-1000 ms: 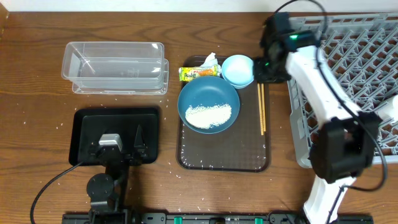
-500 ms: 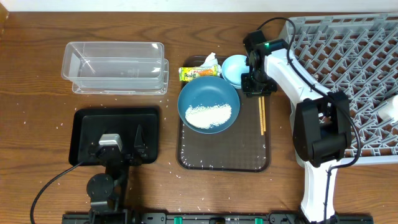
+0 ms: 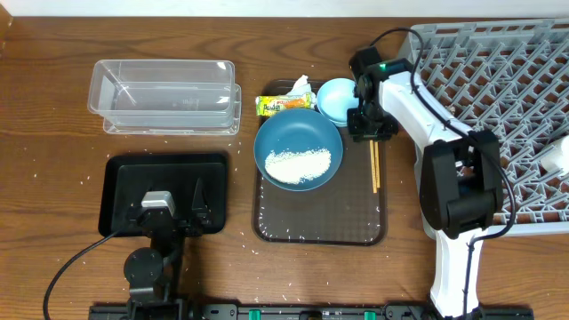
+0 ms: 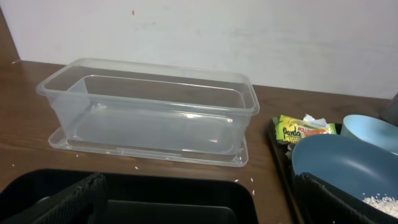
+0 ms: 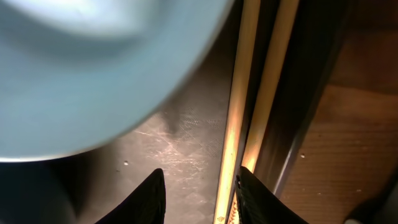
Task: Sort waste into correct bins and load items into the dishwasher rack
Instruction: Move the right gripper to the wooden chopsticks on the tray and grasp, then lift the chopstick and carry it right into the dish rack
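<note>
1. The chopsticks (image 3: pixel 374 164) are two thin, pale wooden sticks. They lie side by side along the right edge of the brown tray (image 3: pixel 320 218), pointing away from the robot.
2. The right gripper (image 3: pixel 372 124) is at their far end, just beside the small light-blue bowl (image 3: pixel 336 96). In the right wrist view its dark fingertips (image 5: pixel 155 199) stand apart, with one stick running between them. It seems loose rather than pinched, though the close, blurred view leaves some doubt.
3. The dark-blue dish (image 3: pixel 298 147) sits on the same tray with a patch of white rice (image 3: pixel 298 164) in it.
4. Behind the dish lie the yellow-green wrapper (image 3: pixel 283 105) and the white tissue (image 3: pixel 300 86).
5. The left gripper (image 3: pixel 173 203) hangs over the black tray (image 3: pixel 120 191) with its fingers spread wide and nothing between them.
6. The clear tub (image 3: pixel 164 93) stands behind the black tray.
7. The grey rack (image 3: pixel 498 71) fills the right side.
</note>
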Controlling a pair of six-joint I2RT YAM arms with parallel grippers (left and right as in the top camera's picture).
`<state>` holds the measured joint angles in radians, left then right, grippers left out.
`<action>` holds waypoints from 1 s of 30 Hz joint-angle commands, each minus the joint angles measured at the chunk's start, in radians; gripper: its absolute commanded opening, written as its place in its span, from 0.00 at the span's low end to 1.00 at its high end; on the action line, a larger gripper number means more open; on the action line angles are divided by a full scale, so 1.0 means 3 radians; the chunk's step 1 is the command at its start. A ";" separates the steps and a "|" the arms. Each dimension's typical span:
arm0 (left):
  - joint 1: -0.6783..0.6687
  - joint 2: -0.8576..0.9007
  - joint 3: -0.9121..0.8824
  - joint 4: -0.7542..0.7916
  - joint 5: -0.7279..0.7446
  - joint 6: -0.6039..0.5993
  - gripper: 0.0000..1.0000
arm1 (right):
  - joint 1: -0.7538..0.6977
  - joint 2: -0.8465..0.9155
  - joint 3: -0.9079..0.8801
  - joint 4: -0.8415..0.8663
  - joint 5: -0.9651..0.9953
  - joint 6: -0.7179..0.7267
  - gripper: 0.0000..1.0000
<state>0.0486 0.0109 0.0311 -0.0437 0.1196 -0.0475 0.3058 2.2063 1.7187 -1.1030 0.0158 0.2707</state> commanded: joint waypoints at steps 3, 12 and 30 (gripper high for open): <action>-0.0014 -0.0020 -0.0090 -0.0058 -0.0001 0.0033 0.98 | -0.0075 0.0009 -0.0192 0.0106 0.0031 0.0017 0.35; -0.0014 -0.0020 -0.0090 -0.0058 -0.0003 0.0033 0.98 | -0.0072 0.0009 -0.0273 0.0211 0.0029 0.0019 0.32; -0.0014 -0.0020 -0.0090 -0.0058 -0.0003 0.0033 0.98 | -0.0155 -0.0175 -0.0014 -0.0011 0.0041 0.0048 0.01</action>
<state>0.0486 0.0109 0.0311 -0.0437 0.1196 -0.0475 0.2890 2.1887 1.6402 -1.0859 0.0158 0.2848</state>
